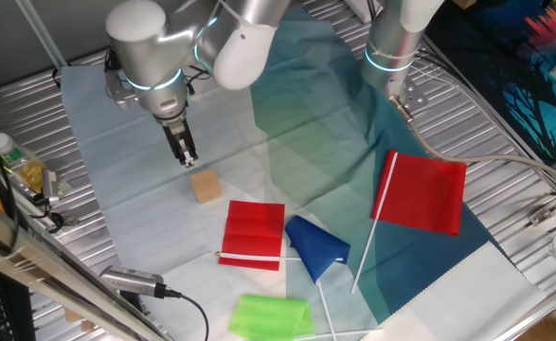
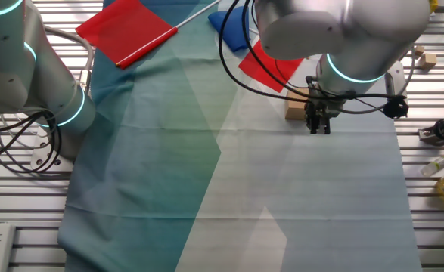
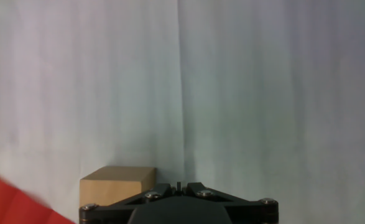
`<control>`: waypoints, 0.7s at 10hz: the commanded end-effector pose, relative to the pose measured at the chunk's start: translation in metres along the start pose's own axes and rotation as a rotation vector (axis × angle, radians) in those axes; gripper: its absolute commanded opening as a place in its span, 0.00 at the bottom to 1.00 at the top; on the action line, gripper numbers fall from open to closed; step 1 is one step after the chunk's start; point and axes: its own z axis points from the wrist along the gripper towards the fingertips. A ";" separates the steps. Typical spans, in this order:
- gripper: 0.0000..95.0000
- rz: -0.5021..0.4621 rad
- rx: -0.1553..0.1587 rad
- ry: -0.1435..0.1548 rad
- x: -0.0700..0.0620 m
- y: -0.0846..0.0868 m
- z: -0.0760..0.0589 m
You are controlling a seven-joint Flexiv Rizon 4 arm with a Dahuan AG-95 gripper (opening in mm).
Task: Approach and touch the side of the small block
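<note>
The small block (image 1: 206,186) is a plain tan wooden cube on the pale cloth. It also shows in the other fixed view (image 2: 296,110) and at the bottom left of the hand view (image 3: 117,184). My gripper (image 1: 188,158) hangs just beyond the block, a small gap from its side, fingers together and holding nothing. It stands right beside the block in the other fixed view (image 2: 318,128). In the hand view the gripper (image 3: 179,185) shows only as the black finger bases pressed together at the bottom edge.
A red folded cloth (image 1: 253,234) lies close in front of the block. A blue flag (image 1: 316,243), a green cloth (image 1: 271,315) and a larger red flag (image 1: 427,192) lie further off. A second arm (image 1: 396,43) stands at the back. Bottles (image 1: 17,163) sit at the table edge.
</note>
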 end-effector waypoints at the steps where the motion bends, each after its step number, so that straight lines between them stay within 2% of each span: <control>1: 0.00 0.008 0.003 -0.002 -0.001 0.004 0.004; 4: 0.00 0.028 0.003 -0.015 -0.002 0.016 0.011; 7: 0.00 0.030 0.004 -0.020 -0.002 0.020 0.013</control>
